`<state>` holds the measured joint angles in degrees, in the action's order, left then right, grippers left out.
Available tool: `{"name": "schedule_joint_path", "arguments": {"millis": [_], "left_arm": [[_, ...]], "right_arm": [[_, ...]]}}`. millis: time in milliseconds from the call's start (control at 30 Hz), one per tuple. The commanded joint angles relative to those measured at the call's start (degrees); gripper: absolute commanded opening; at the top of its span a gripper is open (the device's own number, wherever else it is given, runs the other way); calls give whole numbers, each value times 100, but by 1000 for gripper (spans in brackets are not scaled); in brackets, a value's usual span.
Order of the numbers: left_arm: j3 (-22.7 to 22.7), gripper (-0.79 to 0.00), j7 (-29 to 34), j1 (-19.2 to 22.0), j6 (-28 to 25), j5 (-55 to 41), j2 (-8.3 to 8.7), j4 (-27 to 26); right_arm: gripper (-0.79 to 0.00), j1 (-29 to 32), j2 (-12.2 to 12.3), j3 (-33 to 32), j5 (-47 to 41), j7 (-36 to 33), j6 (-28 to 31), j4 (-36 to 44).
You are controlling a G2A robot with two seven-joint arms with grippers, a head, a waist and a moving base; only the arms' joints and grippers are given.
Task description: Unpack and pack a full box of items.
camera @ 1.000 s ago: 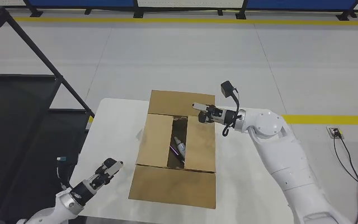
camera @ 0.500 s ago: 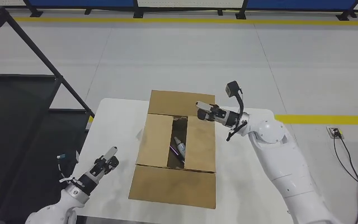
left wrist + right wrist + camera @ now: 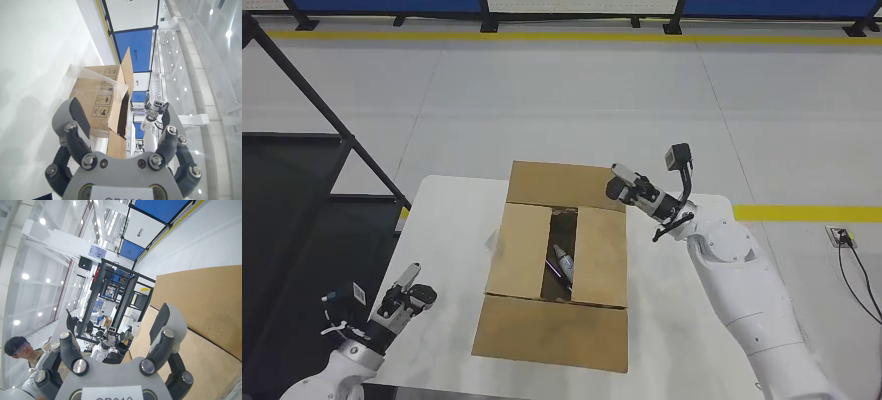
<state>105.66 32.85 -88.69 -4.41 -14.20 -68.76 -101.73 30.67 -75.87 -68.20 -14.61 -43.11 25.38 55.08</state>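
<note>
Fingers (image 3: 78,111) of the left end effector (image 3: 408,285) stand apart with nothing between them. It hangs over the near left part of the white worktop (image 3: 447,225), well apart from the cardboard box (image 3: 552,335). In the left wrist view, the same end effector (image 3: 122,115) faces the side of the box (image 3: 90,98), where a strip of clear tape (image 3: 98,77) sticks out from a flap edge.

The box sits near the middle of the worktop with its flaps open. Its two side flaps leave a dark gap between them. Through that gap a small bottle (image 3: 562,262) lies inside the box, with a thin purple item (image 3: 560,282) just beside it.

The right end effector (image 3: 619,183) hangs over the far right corner of the box, near where the far flap meets the right one. Its fingers (image 3: 162,317) are also spread wide and hold nothing. In the right wrist view, that end effector (image 3: 116,317) has bare brown cardboard (image 3: 204,306) beneath it.
</note>
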Motion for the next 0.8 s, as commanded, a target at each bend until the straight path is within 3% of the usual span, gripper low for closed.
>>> {"name": "schedule_joint_path", "arguments": {"millis": [0, 200, 300, 500, 767], "left_arm": [[0, 0, 0, 2, 0, 6, 0, 2], [-107, 0, -201, 117, 154, 23, -8, -6], [-441, 0, -584, 603, 705, 199, -19, 213], [-1131, 0, -557, 1730, 1443, 242, -41, 1126], [-1608, 0, -25, 2899, 2158, -591, -102, 2435]], "right_arm": [[0, 0, 1, 0, 2, -4, 0, 1], [0, 122, 5, 29, 143, 157, -80, 220], [0, 282, 26, -21, 209, 286, -20, 476], [0, 493, 80, -146, 278, 301, -76, 756], [0, 752, 134, -264, 414, 433, -206, 1047]]}}
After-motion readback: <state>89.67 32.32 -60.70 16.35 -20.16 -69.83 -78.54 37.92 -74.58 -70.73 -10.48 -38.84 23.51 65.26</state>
